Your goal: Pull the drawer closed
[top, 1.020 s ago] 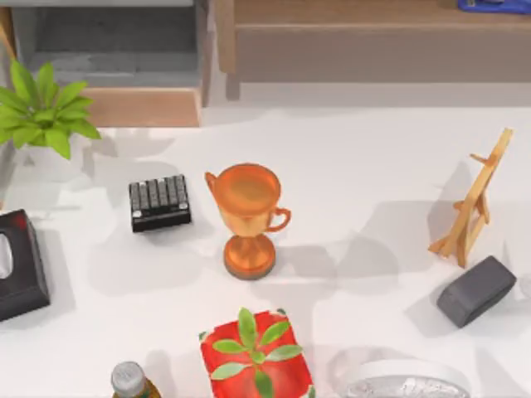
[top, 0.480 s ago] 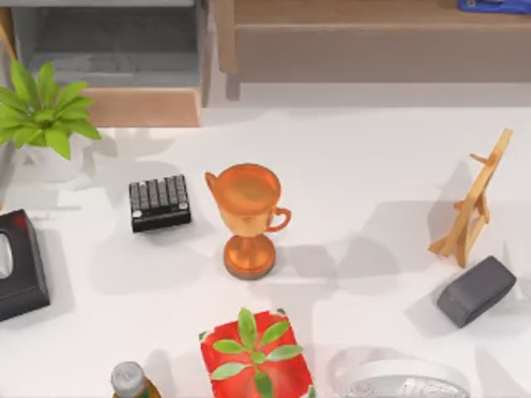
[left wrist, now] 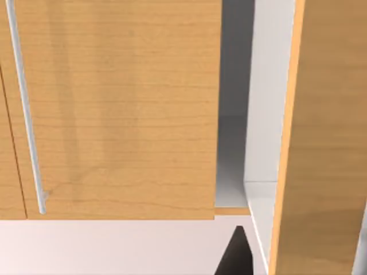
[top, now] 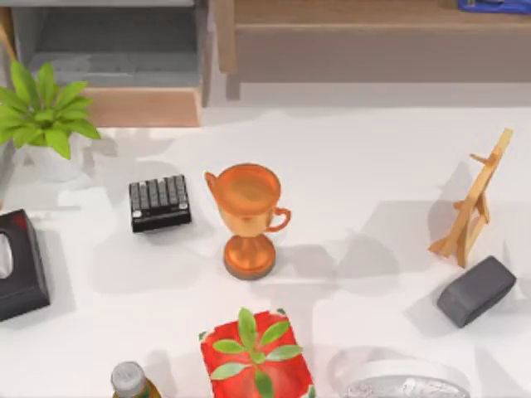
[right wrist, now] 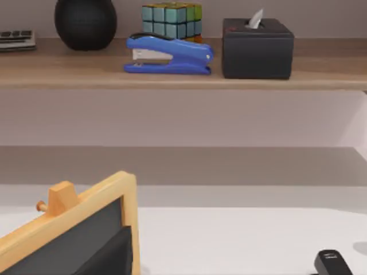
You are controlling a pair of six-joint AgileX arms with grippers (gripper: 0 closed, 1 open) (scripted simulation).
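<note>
1. Top view: drawer (top: pixel 116 62) open at table's far left, tan front board (top: pixel 143 107) facing out; neither arm on it.
2. Jaw states: cannot tell.
3. Step: approach; next, push the front board inward.

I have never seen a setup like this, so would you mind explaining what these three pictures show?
This is a simulated two-armed AgileX robot at a white table. One picture looks down from above; the other two come from cameras on the arms' wrists. From above you see the open drawer with its tan front board at the far left, a trophy, a small keypad, a potted plant and a little easel. The left wrist view faces wooden cabinet fronts up close. The right wrist view looks at a shelf carrying a blue stapler. Nothing is seen being held.
</note>
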